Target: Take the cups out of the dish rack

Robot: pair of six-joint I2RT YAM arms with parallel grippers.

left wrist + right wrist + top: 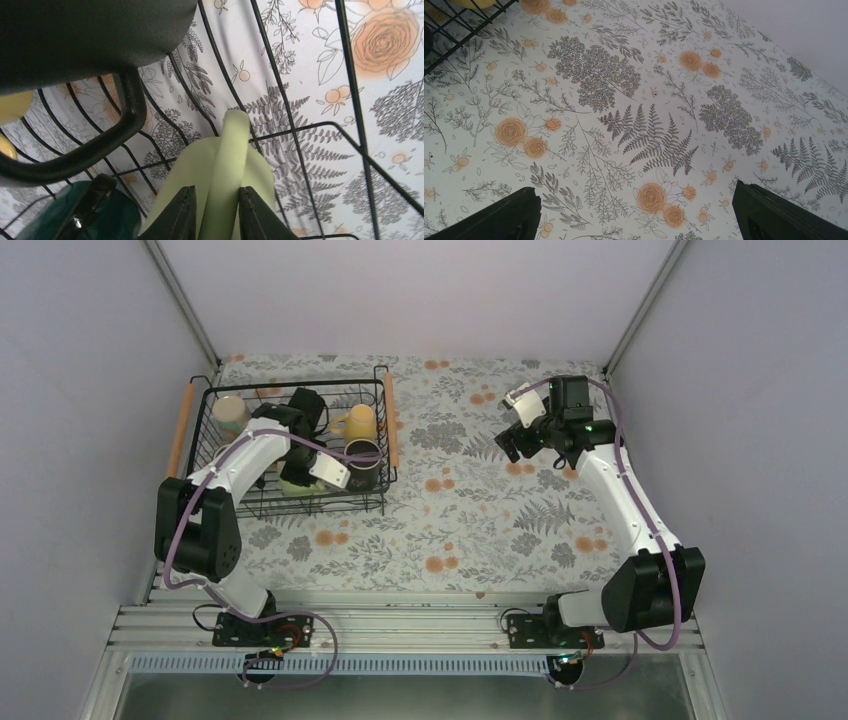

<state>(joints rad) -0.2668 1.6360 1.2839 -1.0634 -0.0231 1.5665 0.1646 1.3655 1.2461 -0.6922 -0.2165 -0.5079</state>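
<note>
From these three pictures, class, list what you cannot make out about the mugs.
Overhead view: the left arm covers much of the rack, so the mug count is unsure.
Left wrist view: the black mug is cut by the top edge.
Right wrist view: only a rack corner shows.

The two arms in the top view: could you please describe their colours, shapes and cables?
The left arm and right arm have white link shells, bulky black joint housings and black bases. A purple cable runs along each. A small green light glows near the right wrist. The fingers are matte black and wedge-shaped.
</note>
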